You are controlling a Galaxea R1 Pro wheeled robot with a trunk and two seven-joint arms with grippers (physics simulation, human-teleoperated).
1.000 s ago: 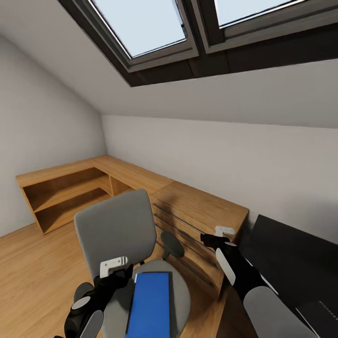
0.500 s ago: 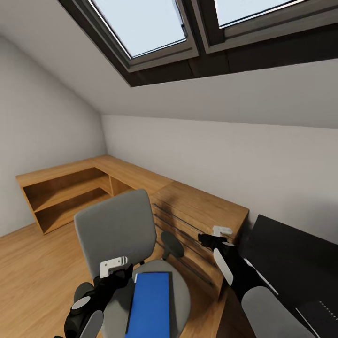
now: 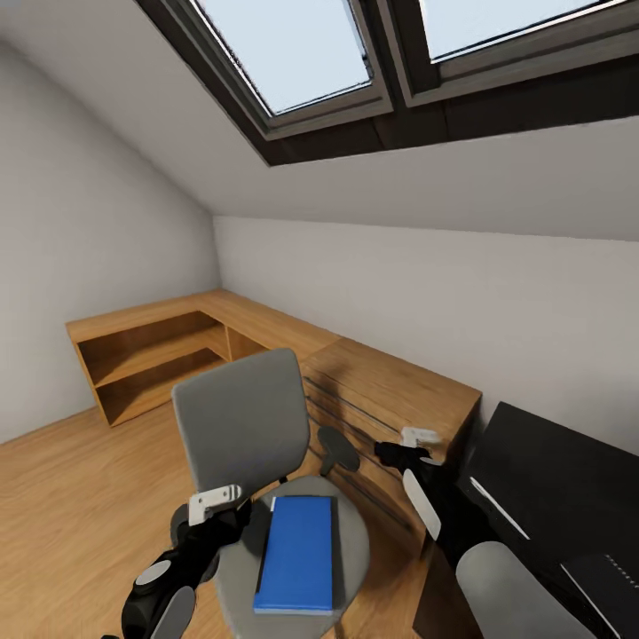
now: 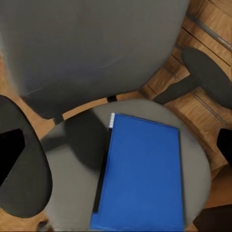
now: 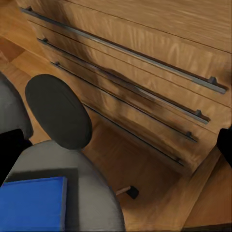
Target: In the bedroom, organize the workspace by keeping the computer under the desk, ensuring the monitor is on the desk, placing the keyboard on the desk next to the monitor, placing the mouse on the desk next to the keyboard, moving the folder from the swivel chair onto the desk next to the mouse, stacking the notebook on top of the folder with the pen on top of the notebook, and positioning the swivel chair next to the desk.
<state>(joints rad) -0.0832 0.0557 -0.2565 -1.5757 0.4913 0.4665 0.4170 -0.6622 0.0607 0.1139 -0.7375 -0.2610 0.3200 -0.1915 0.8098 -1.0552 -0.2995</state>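
Note:
The swivel chair (image 3: pixel 238 424) stands in front of me, grey back upright, with the blue folder (image 3: pixel 297 555) lying flat on its seat. My left gripper (image 3: pixel 216 513) hovers open above the seat's left side, beside the folder (image 4: pixel 142 176); its fingers (image 4: pixel 9 152) show at the edges of the left wrist view. My right gripper (image 3: pixel 401 451) is open, held by the chair's right armrest (image 5: pixel 58 111) in front of the wooden drawers. The glossy black desk (image 3: pixel 550 484) is at the right. A dark flat slab (image 3: pixel 612 577) lies on it; I cannot tell what it is.
A light wooden L-shaped cabinet (image 3: pixel 151 351) runs along the wall, with open shelves at the left and a drawer front with long bar handles (image 5: pixel 145 82) close behind the chair. Sloped ceiling with skylights (image 3: pixel 293 53) overhead. Wooden floor (image 3: pixel 71 497) lies open to the left.
The whole picture has shifted right, so the camera moved. The right gripper drifted slightly left. The chair and folder lie as before.

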